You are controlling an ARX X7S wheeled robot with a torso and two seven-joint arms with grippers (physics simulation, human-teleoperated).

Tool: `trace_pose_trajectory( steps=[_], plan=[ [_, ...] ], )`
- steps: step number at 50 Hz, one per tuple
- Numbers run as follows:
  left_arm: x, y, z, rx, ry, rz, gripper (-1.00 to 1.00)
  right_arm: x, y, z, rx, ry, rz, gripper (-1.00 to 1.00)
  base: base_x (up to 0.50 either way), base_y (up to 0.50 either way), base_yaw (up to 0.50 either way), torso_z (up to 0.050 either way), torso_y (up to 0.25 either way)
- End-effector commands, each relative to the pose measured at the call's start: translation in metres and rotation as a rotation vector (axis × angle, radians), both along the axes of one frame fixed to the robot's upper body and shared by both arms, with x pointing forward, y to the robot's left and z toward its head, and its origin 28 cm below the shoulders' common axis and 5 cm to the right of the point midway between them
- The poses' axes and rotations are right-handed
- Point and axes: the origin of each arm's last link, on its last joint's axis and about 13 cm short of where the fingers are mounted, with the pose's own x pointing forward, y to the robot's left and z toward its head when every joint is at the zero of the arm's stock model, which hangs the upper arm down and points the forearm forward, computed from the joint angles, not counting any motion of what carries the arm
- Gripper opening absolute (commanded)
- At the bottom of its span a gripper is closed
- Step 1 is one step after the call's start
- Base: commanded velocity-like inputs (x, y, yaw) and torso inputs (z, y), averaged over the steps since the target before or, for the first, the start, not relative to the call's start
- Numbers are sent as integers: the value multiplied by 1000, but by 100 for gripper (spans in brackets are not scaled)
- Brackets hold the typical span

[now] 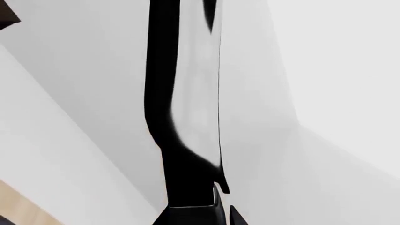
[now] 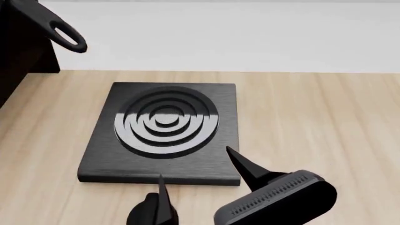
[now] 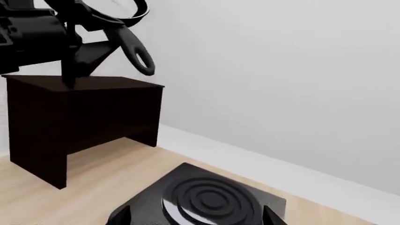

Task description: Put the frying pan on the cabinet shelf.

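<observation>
1. The worktop [image 2: 325, 122] is light wood and runs back to a pale wall; in the head view it carries the hob in the middle and the dark cabinet at the far left.
2. The cabinet [image 3: 75, 117] is nearly black, with upright side panels and an open space beneath its flat top. The cabinet shelf [image 3: 93, 83] is that flat top surface, seen best from the right wrist view.
3. The hob [image 2: 164, 131] is a square black slab with glossy concentric rings, lying flat on the worktop, well apart from the cabinet.
4. The right gripper [image 2: 195, 176] sits low at the near edge of the head view, just in front of the hob. Its two pointed fingers stand wide apart with nothing between them.
5. The left gripper [image 3: 78, 49] is up above the cabinet shelf, closed around the pan's handle.
6. The frying pan [image 3: 128, 11] is held in the air over the cabinet shelf, not resting on it. Its long black handle slopes down past the shelf's edge, and the loop end [image 2: 69, 37] hangs out toward the hob side. In the left wrist view the pan shows only as a dark edge-on shape [image 1: 162, 93] against the white wall.
</observation>
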Motion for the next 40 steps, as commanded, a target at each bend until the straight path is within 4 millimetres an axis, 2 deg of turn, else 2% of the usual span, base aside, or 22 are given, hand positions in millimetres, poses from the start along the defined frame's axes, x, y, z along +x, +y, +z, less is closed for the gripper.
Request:
trace_pose_trajectory(
  steps=[1, 12, 28, 40],
  plan=[
    [4, 15, 12, -120, -72, 19, -100, -1, 2, 0, 19, 1, 20, 100, 0, 0, 0, 0, 0],
    [9, 24, 6, -152, -49, 35, -100, -2, 4, -2, 16, 7, 35, 100, 0, 0, 0, 1, 2],
    [20, 37, 33, -195, -31, 41, -100, -3, 8, -8, 4, 21, 51, 100, 0, 0, 0, 1, 2],
    [28, 51, 34, -272, -15, 65, -100, -4, 10, -10, -2, 28, 59, 100, 0, 0, 0, 0, 3]
  ],
)
